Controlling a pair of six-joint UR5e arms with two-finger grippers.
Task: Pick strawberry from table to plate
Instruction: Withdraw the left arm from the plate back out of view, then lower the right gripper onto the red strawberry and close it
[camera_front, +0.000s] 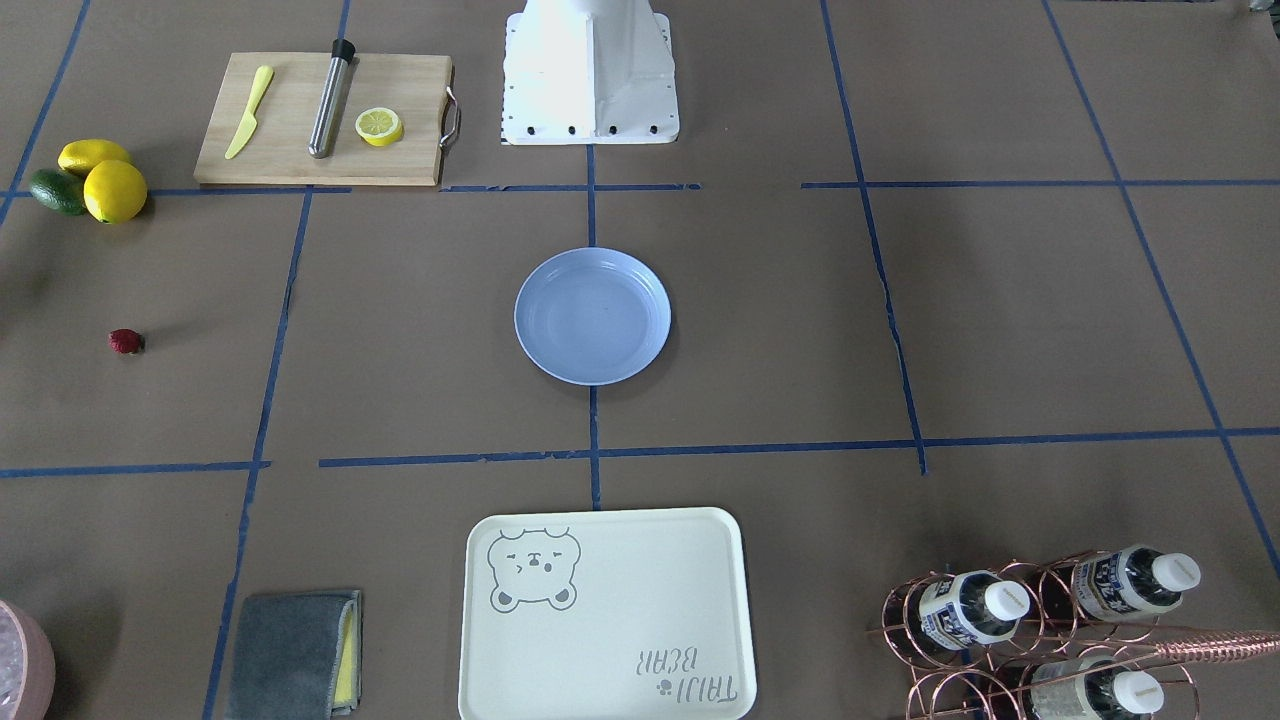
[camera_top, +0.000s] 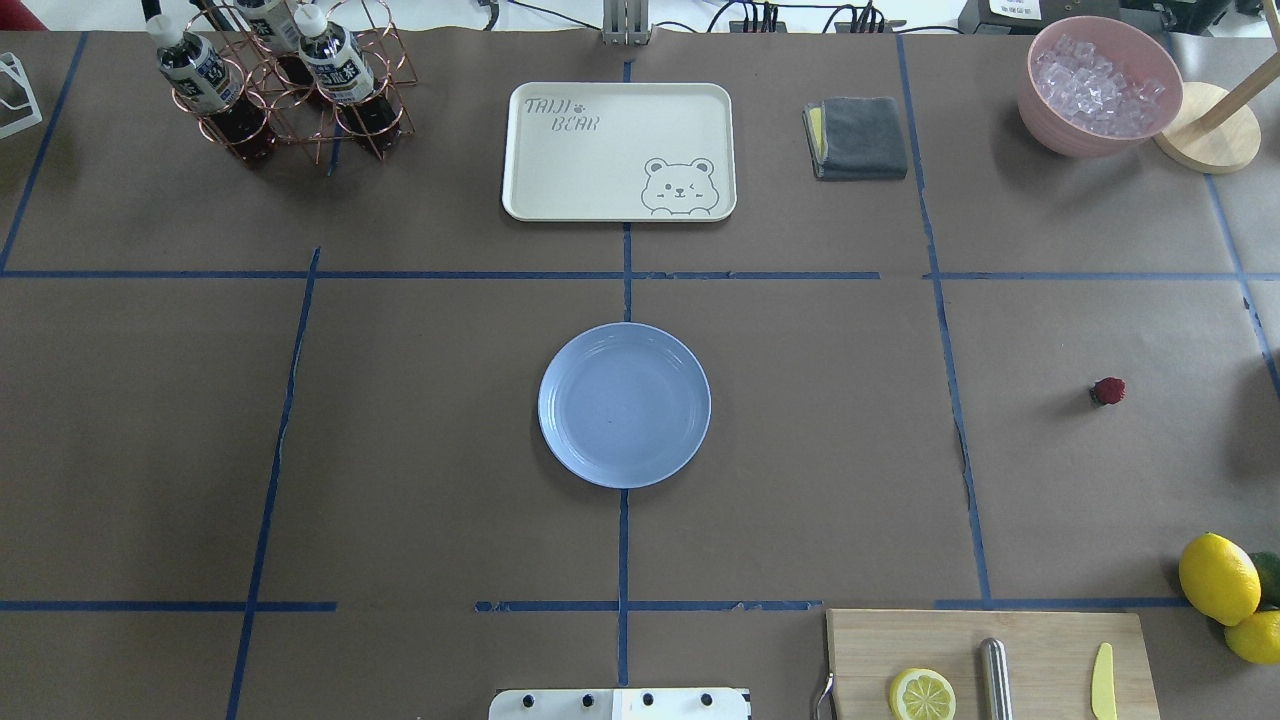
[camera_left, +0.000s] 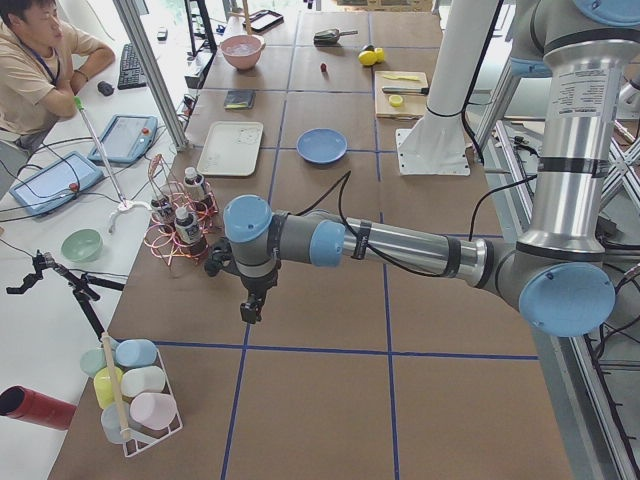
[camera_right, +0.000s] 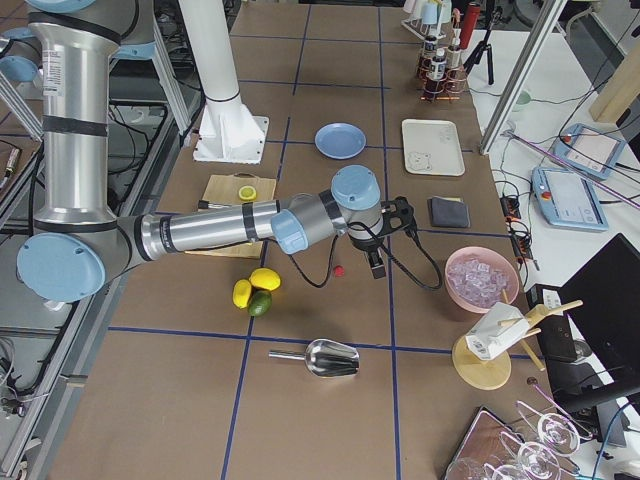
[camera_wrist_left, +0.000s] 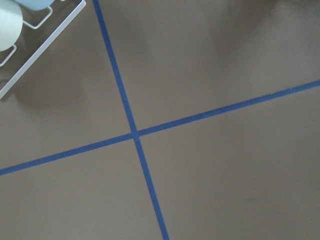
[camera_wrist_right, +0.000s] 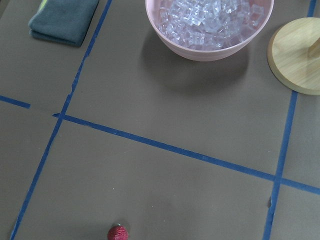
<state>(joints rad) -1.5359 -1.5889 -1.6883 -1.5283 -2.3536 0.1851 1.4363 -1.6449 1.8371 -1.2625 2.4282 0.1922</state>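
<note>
Now | strawberry (camera_top: 1107, 391): tiny, dark-red, roundish, on table (camera_top: 420, 470) | left fingers (camera_left: 251, 313), right fingers (camera_right: 377, 270): cannot tell if apart

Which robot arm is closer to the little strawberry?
The right. The right gripper hangs high above the table, clear of the strawberry. The left gripper hangs far off at the other end of the table, near the bottle rack.

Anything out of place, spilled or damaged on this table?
Nothing is spilled or toppled. The only flaw is the blue tape grid: the line nearest the robot has a gap, and another looks ragged. The strawberry lies alone on the table; the plate is empty.
</note>
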